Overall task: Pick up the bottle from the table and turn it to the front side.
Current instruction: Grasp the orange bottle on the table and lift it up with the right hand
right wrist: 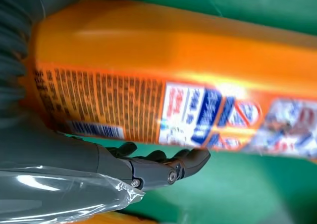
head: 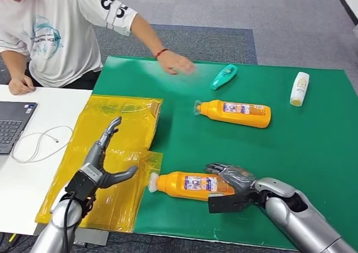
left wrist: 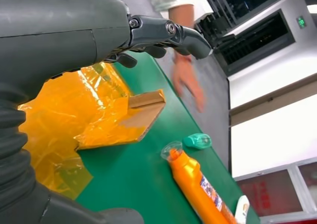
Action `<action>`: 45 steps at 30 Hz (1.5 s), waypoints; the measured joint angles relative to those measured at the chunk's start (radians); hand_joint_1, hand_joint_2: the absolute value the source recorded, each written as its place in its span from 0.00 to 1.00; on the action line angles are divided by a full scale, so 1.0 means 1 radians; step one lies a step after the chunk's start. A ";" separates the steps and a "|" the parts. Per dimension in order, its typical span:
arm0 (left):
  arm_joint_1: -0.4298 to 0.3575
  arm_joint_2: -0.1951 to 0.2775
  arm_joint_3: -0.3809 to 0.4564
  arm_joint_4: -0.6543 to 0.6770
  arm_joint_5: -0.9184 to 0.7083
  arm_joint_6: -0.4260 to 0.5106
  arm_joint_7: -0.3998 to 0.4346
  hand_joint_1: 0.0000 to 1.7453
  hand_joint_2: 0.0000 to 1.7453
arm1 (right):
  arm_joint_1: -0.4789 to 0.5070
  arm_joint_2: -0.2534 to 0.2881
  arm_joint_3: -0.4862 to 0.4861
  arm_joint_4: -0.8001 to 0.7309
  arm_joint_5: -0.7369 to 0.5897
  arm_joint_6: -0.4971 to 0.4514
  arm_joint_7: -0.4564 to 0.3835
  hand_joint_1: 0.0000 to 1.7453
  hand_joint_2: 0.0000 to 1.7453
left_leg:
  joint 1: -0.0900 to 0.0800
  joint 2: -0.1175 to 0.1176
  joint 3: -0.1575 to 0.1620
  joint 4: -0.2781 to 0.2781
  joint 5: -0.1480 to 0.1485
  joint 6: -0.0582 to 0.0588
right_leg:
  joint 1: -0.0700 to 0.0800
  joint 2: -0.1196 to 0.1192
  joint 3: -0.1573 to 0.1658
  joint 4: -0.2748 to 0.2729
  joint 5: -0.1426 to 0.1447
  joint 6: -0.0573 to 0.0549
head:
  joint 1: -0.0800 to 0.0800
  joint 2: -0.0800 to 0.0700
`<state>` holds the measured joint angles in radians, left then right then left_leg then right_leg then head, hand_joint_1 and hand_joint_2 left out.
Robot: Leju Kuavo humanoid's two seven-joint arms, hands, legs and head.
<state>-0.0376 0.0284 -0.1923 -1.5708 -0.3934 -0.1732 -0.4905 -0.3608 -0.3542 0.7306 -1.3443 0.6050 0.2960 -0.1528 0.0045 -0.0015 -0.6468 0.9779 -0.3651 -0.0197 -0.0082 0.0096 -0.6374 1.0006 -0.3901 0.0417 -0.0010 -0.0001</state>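
1. Open at near orange bottle (head: 185,184) base: right robot hand (head: 230,180), fingers straight beside it.
2. Bottle lies flat on green counter (head: 320,146), 6 o'clock edge.
3. Left robot hand (head: 101,163) spread, empty, above yellow film (head: 122,124).

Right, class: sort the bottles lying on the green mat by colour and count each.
Orange bottles: 2, near one, far one
Teal bottles: 1
White bottles: 1
Total: 4
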 joint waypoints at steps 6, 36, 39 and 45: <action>-0.002 0.018 0.006 0.004 0.021 0.000 -0.030 0.00 1.00 | -0.049 -0.045 0.057 0.036 -0.026 0.018 -0.023 0.19 1.00 | 0.000 0.000 0.000 0.000 0.000 0.000 | 0.000 0.000 0.000 0.000 0.000 0.000 | 0.000 0.000; 0.003 0.030 0.039 0.014 0.031 -0.012 -0.042 0.00 1.00 | -0.036 -0.070 0.097 0.083 -0.112 -0.071 -0.039 1.00 1.00 | -0.001 0.000 0.010 0.000 -0.002 0.002 | 0.000 0.000 0.010 -0.002 -0.001 0.002 | 0.000 0.000; 0.007 0.030 0.039 0.015 0.030 -0.012 -0.042 0.00 1.00 | 0.011 -0.069 0.055 0.079 -0.178 -0.088 -0.072 1.00 1.00 | -0.001 0.000 0.011 0.000 -0.003 0.003 | 0.000 -0.001 0.013 -0.003 -0.003 0.003 | 0.000 0.000; 0.029 0.028 0.039 0.015 0.029 -0.011 -0.042 0.00 1.00 | 0.181 -0.009 -0.126 0.052 -0.373 -0.083 -0.172 1.00 1.00 | -0.001 -0.001 0.012 0.000 -0.006 0.003 | 0.000 -0.001 0.014 -0.003 -0.005 0.003 | 0.000 0.000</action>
<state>-0.0089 0.0560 -0.1537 -1.5558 -0.3640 -0.1845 -0.5322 -0.1798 -0.3630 0.6050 -1.2922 0.2324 0.2131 -0.3247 0.0036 -0.0025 -0.6352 0.9779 -0.3710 -0.0168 -0.0085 0.0085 -0.6236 0.9977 -0.3948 0.0442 -0.0009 -0.0003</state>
